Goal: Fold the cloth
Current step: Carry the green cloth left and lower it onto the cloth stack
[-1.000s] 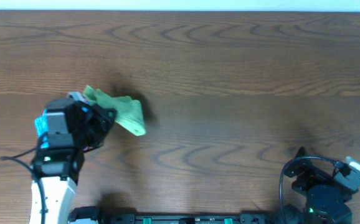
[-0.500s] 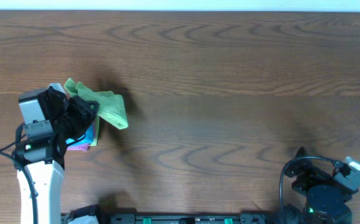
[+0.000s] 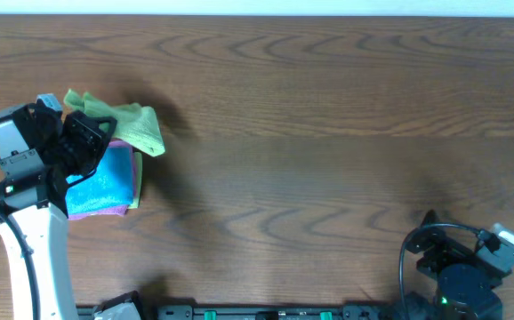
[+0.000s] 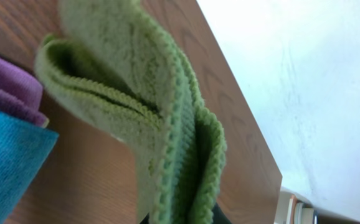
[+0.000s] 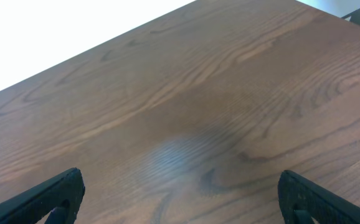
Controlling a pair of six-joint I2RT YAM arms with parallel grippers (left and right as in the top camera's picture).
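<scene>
The lime-green cloth (image 3: 132,127) is folded into a bundle and hangs from my left gripper (image 3: 88,133) at the far left of the table. The gripper is shut on it and holds it above the table, over the back edge of the folded blue and pink cloths. In the left wrist view the green cloth (image 4: 142,118) fills the middle, its layered stitched edges running down between the fingers (image 4: 180,219). My right gripper (image 5: 180,199) is open and empty, parked at the front right (image 3: 457,267).
A folded blue cloth (image 3: 106,182) lies on a folded pink cloth (image 3: 97,212) at the left, just under my left gripper. Both also show in the left wrist view: blue cloth (image 4: 5,162), pink cloth (image 4: 9,90). The table's far edge (image 3: 257,18) runs along the top.
My left gripper has carried the green cloth leftward and toward the back, uncovering the blue and pink stack. The right arm has not moved.
</scene>
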